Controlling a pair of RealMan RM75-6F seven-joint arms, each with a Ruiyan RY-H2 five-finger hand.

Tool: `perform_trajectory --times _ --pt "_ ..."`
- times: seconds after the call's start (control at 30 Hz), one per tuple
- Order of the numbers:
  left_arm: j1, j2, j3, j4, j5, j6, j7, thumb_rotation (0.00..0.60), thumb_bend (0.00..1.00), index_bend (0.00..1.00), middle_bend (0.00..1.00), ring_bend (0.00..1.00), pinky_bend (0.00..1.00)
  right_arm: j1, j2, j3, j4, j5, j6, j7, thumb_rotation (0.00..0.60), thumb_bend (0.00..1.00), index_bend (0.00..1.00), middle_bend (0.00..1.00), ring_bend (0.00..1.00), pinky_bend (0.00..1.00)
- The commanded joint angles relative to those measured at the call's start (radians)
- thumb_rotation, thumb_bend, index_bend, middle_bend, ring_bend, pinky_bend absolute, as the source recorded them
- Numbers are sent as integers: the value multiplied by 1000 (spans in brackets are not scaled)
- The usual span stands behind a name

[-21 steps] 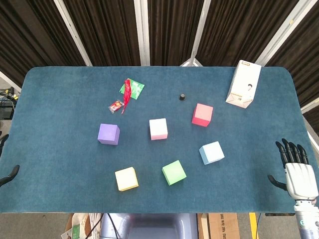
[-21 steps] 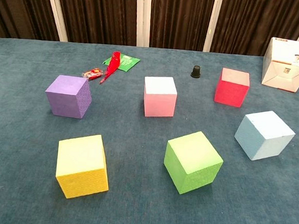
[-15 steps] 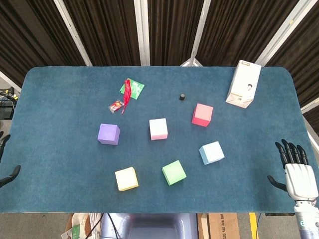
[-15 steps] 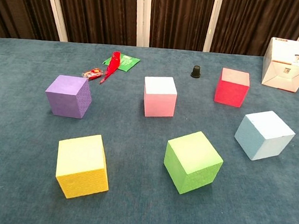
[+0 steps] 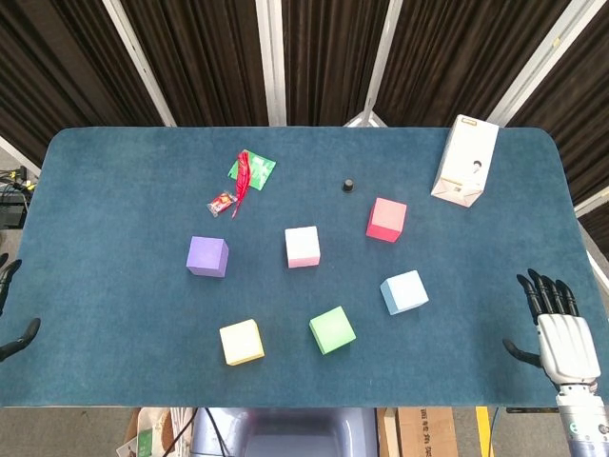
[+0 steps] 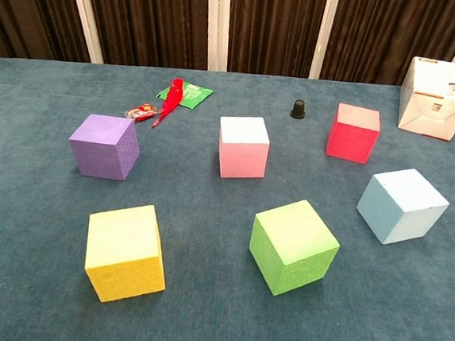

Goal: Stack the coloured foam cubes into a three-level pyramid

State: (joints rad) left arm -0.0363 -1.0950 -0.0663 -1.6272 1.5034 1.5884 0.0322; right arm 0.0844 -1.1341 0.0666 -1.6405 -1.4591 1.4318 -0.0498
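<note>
From my station I judge the pyramid as not begun: six foam cubes sit singly on the blue counter (image 5: 114, 190), none touching another, nothing stacked.

Nearest me, my right hand (image 5: 559, 328) hovers over the near right corner of the counter, fingers spread and holding nothing. My left hand (image 5: 9, 309) shows only as dark fingertips at the near left edge, but it is spread.

Along the near edge sit the yellow cube (image 5: 242, 342) toward the left and the green cube (image 5: 332, 329) about the middle, the green one turned at an angle. A little farther in and toward the right is the light blue cube (image 5: 404, 291), also skewed. Around the counter's centre stand the purple cube (image 5: 207, 256) on the left and the pink cube (image 5: 303, 246) in the middle, with the red cube (image 5: 386, 219) beyond them to the right.

Toward the far edge lie things I mean to leave alone: a red feather on a green wrapper (image 5: 250, 169), a small sweet (image 5: 221, 201), a black cap (image 5: 348, 185), and a white carton (image 5: 465, 160) at the far right corner.

Everything is left to do: gather three cubes side by side as a base, set two on them, then one on top.
</note>
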Motion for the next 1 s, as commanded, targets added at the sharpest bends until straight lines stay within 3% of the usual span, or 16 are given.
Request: perform_trajectory --times 0.03,0.23,0.47,0.73,1.0 --pt "3 0 1 1 8 9 -1 600 378 47 0 0 0 5 -4 1 0 2 -8 20 600 190 22 33 0 0" --pt "1 0 -1 -4 -11 -6 0 600 378 47 0 0 0 39 0 27 -16 27 -59 104 600 190 22 33 2 0" --pt "-9 -13 -2 -4 -18 -26 29 600 378 47 0 0 0 201 79 147 -109 158 -281 158 600 190 64 33 8 0" --pt "-12 -22 -10 -2 -41 -34 49 600 378 47 0 0 0 430 75 249 -145 539 -552 -5 600 190 97 41 17 0" --pt "-10 -28 -20 1 -58 -30 52 600 378 47 0 0 0 659 -57 244 -73 857 -543 -294 600 191 139 75 22 0"
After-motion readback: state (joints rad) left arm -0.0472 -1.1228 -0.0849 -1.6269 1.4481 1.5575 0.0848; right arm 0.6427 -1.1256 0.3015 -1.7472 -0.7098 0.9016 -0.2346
